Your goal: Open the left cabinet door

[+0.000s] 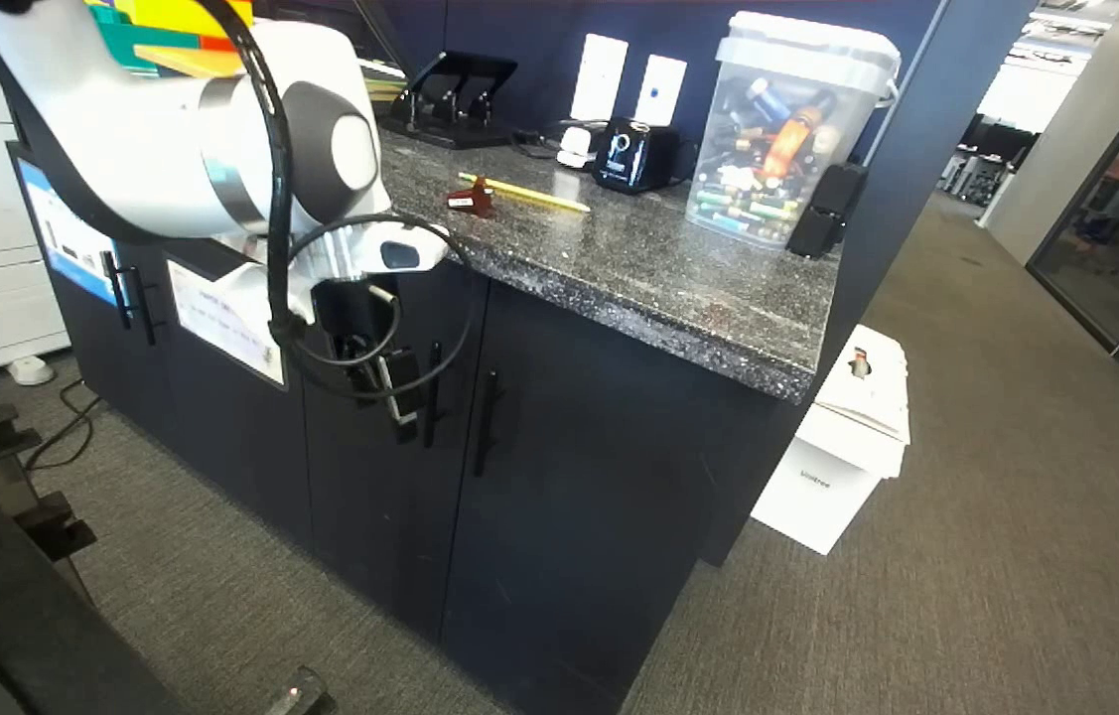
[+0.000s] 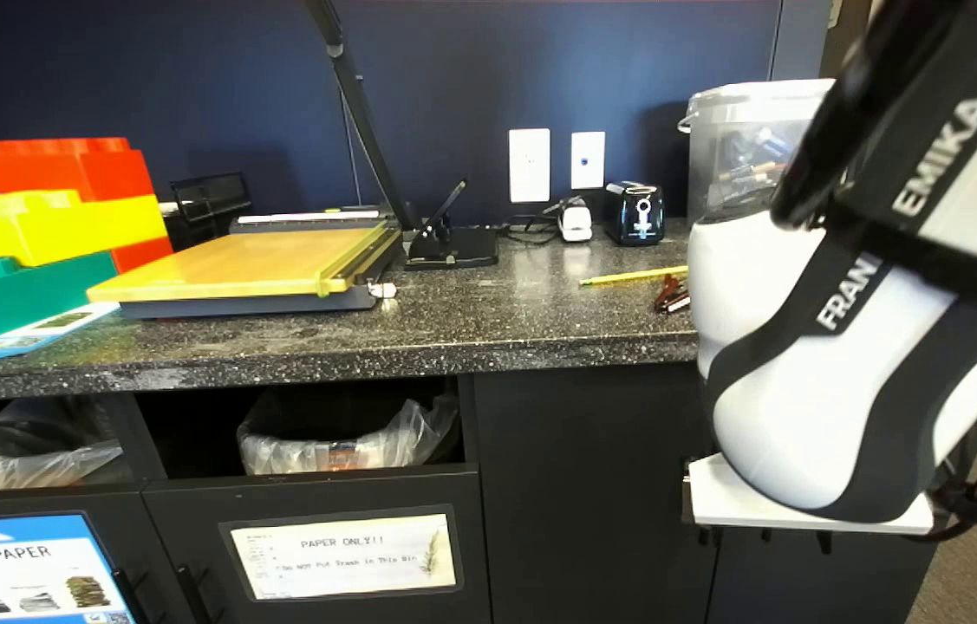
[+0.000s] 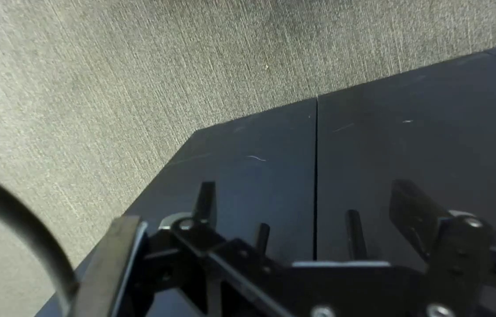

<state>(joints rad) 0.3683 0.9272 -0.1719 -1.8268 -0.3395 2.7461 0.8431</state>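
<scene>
Seeming stiff yet light, the tall matte-black left cabinet door (image 1: pixel 382 487) under the speckled dark-stone worktop (image 1: pixel 633 253) is best pulled by its slim black bar handle (image 1: pixel 431 412), in an exterior view at three o'clock from the wide-spread, empty black pincer (image 3: pixel 305 196).

In the wrist view, jaws and adjacent cable (image 3: pixel 18 218) are blurred, the carpet (image 3: pixel 98 88) beyond brightly lit; in an exterior view, glare is caught by the worktop (image 1: pixel 638 273) above the jaws.
</scene>
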